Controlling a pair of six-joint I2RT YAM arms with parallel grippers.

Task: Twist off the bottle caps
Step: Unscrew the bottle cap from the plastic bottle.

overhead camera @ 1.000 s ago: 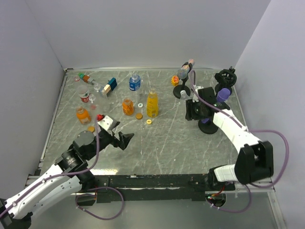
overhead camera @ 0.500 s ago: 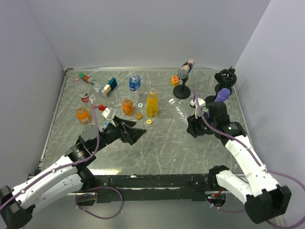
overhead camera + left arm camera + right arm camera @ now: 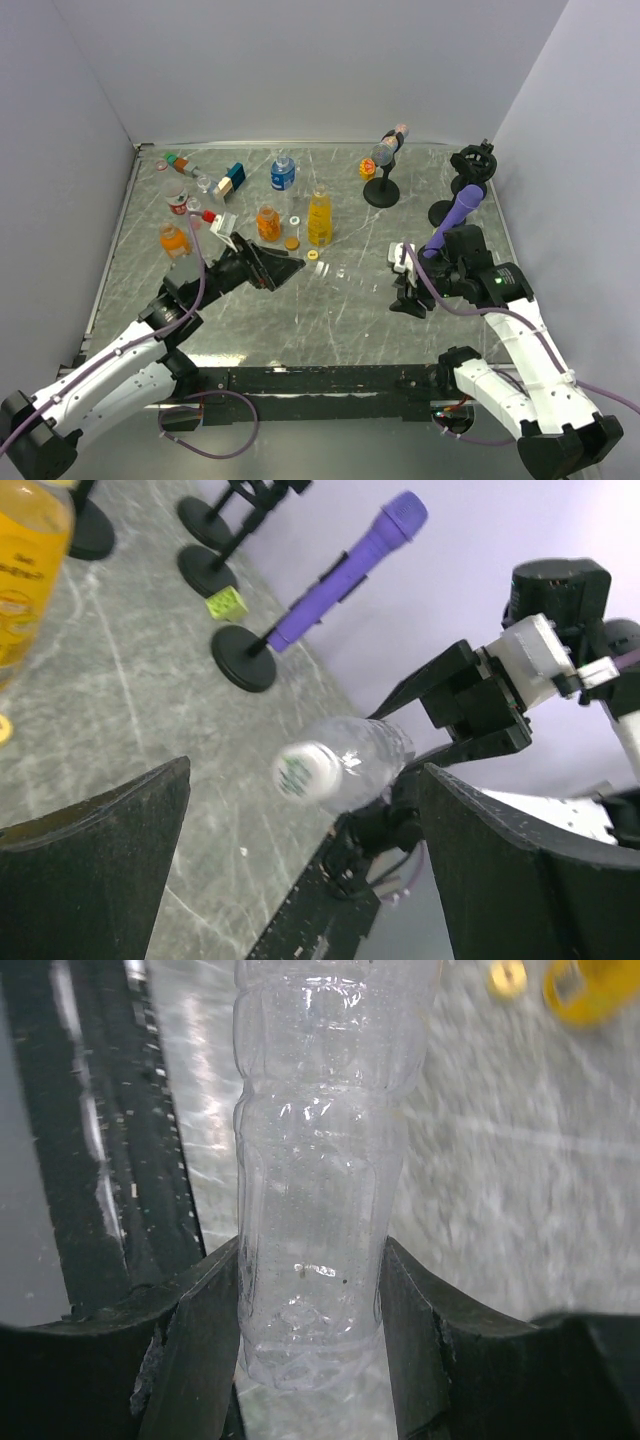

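Over the table's (image 3: 340, 325) middle, the right gripper (image 3: 310, 1290) clasped a clear bottle (image 3: 315, 1140). The wide-open left gripper (image 3: 280, 270) needed the cap (image 3: 305, 770) centred.

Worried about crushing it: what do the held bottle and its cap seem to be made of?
The bottle looks like thin clear plastic: glossy, ribbed, and see-through. The cap is probably opaque white plastic, smooth, with faint green marks on top.

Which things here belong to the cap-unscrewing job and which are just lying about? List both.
Job: clear bottle with its white cap; blue-label bottle; red-label bottle; orange bottles; yellow bottle; loose caps.
Lying about: purple microphone; toy blocks; black stands.
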